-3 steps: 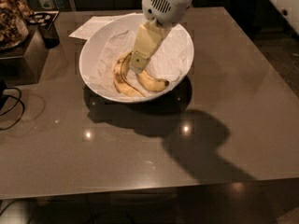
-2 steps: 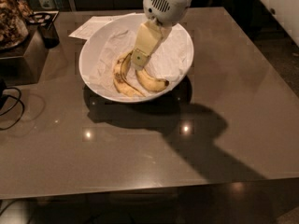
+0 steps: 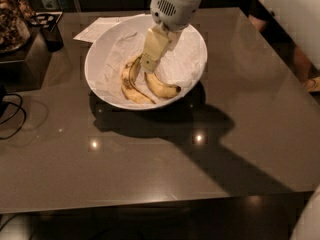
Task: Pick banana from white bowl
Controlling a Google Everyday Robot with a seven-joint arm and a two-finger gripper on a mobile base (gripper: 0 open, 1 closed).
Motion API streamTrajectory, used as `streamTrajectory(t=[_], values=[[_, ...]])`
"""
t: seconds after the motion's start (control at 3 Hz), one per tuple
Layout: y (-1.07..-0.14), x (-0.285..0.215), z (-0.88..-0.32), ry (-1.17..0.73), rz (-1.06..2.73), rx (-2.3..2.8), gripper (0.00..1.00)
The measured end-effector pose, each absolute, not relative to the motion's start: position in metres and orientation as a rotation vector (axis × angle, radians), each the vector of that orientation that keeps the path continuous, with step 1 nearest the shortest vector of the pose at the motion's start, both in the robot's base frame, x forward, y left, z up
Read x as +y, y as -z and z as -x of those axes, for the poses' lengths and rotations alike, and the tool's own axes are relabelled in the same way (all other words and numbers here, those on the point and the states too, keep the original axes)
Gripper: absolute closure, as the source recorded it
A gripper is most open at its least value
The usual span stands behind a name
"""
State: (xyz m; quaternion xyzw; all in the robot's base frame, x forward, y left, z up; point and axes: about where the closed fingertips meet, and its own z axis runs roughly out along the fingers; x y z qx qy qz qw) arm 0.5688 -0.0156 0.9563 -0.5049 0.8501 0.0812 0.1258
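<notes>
The white bowl [image 3: 195, 66] sits on the dark table, lined with crumpled white paper. Two bananas lie in it. The banana [image 3: 161, 87], plump and smooth with a dark tip at its right end, lies right of centre. The thinner banana [image 3: 129, 82] with brown-streaked edges lies to its left. My gripper [image 3: 148, 64] reaches down into the bowl from above, its tip at the upper end of the banana, between the two fruits. The arm hides part of the bowl's far rim.
A white sheet of paper [image 3: 96, 29] lies behind the bowl. A dark box with a small dark cup [image 3: 50, 31] stands at the back left. Black cables [image 3: 12, 114] run along the left edge. The table's right edge [image 3: 280, 79] slants away.
My gripper has lowered and shifted slightly left within the bowl, closer to the upper end of the banana. The bananas have not moved.
</notes>
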Motion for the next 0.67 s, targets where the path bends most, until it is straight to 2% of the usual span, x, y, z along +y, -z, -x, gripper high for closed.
streamTrajectory(t=[0.33, 0.67], values=[[-0.9495, -0.0147, -0.5739, -0.208, 1.476, 2.495, 0.3], [-0.9426, -0.0158, -0.5795, -0.176, 1.473, 2.519, 0.35]])
